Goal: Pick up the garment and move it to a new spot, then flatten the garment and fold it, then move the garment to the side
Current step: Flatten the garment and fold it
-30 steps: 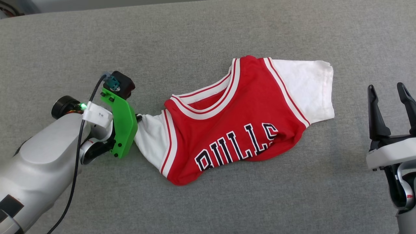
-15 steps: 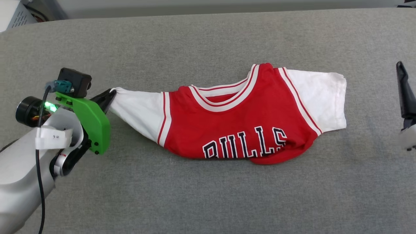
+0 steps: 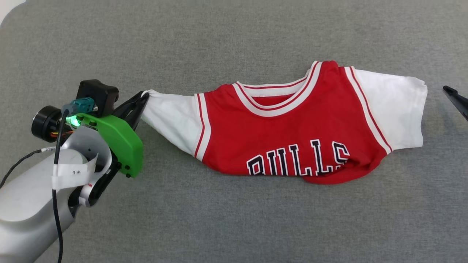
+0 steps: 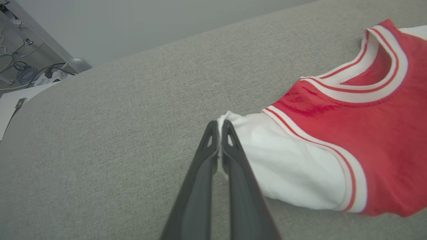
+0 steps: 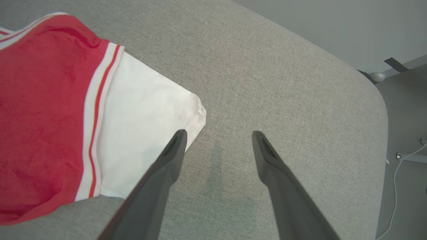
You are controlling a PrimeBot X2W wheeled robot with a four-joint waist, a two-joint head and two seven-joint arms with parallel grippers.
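Your left jaws are pinched shut on the outer hem of the white sleeve [image 3: 172,117] of the garment [image 3: 292,124]. In the left wrist view a sliver of white cloth sits between the two dark fingers [image 4: 233,160]. Your right jaws stand wide apart with nothing in them, one fingertip [image 5: 175,143] hovering over the corner of the other sleeve [image 5: 143,110].

The garment lies chest-up on the grey cloth-covered counter [image 3: 234,219], drawn out sideways from sleeve to sleeve. Its lower part looks tucked underneath, because the "BULLS" lettering [image 3: 298,160] is cut off along the near fold.

Expect it to handle as light, limp knit with no stiffness. It should follow any pull, sag between holds and bunch where nothing supports it. The counter's rough weave will probably drag on it, so lift it rather than slide it.

A thin pinch of a single hem can slip out. The firmer holds are likely the sleeve hems or the striped trim seams [image 3: 200,124], where the cloth is doubled. Take one hold on each side so the garment hangs level. The bottom hem corners are hidden, so you cannot yet judge where to grip for flattening.
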